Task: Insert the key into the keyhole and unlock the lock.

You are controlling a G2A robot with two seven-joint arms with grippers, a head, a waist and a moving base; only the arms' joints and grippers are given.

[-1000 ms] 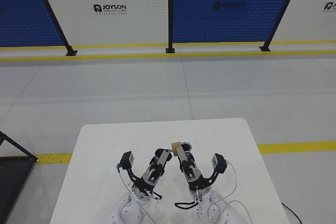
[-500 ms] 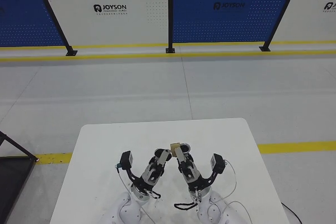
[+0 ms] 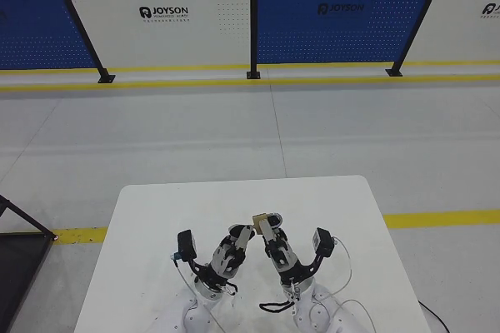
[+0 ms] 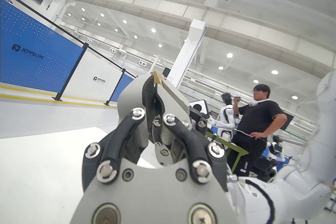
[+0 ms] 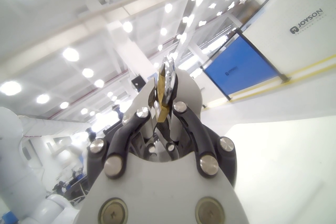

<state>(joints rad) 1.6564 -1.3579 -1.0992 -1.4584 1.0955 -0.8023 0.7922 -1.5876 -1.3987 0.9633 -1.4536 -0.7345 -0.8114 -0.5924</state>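
— What is the left gripper (image 4: 156,82) doing?
— Its two grey fingers are pressed together, pinching a small brass-coloured key (image 4: 157,77). Only a sliver of it pokes out beyond the tips.
— And the right gripper (image 5: 164,87)?
— Clamped on a flat brass padlock (image 5: 162,107) with a chrome shackle (image 5: 169,70). The lock sits edge-on between the fingers, with the shackle end pointing away from the wrist.
— How do the two stand to each other?
— From above, both arms are raised over the near half of a white rectangular table (image 3: 333,196), with their fingers slanting toward each other. The tips come just beside one another, and the padlock is at the spot where they converge, off the tabletop.
— Is the key in the keyhole?
— Cannot tell. The meeting point is too small from above, and the fingers hide it in both wrist views.
— Anything farther out?
— A grey floor with a yellow line (image 3: 450,219) lies past the table. Beyond it is a row of blue and white barrier panels (image 3: 333,29) on black posts. A black metal frame (image 3: 8,218) stands off the table's left side.
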